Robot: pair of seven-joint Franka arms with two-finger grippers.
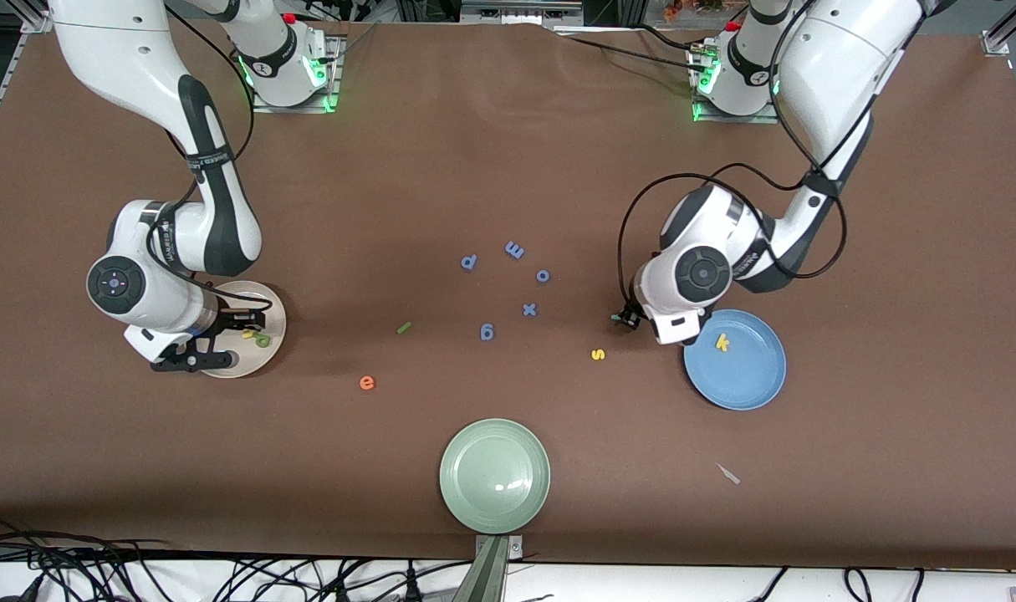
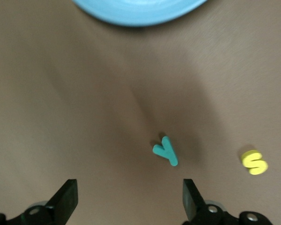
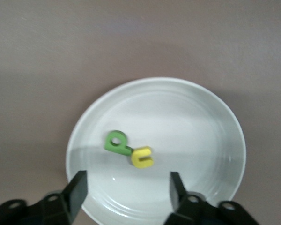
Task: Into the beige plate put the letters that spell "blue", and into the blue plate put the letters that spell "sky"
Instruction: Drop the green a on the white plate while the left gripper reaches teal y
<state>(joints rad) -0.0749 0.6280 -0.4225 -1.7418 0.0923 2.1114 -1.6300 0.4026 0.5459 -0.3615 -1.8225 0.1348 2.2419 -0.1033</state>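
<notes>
My right gripper (image 3: 126, 180) hangs open and empty over the beige plate (image 1: 267, 311), where the green b (image 3: 116, 142) and yellow u (image 3: 143, 157) lie touching. My left gripper (image 2: 130, 187) is open and empty above bare table beside the blue plate (image 1: 750, 380), which holds the yellow k (image 1: 722, 341). The teal y (image 2: 166, 151) lies flat on the table under it, beside the yellow s (image 1: 598, 354). The green l (image 1: 404, 328) and orange e (image 1: 368, 383) lie on the table toward the right arm's end.
Several blue-purple letters (image 1: 529, 309) are scattered mid-table. A pale green plate (image 1: 495, 475) sits near the table's front edge. A small scrap (image 1: 728, 474) lies nearer the front camera than the blue plate.
</notes>
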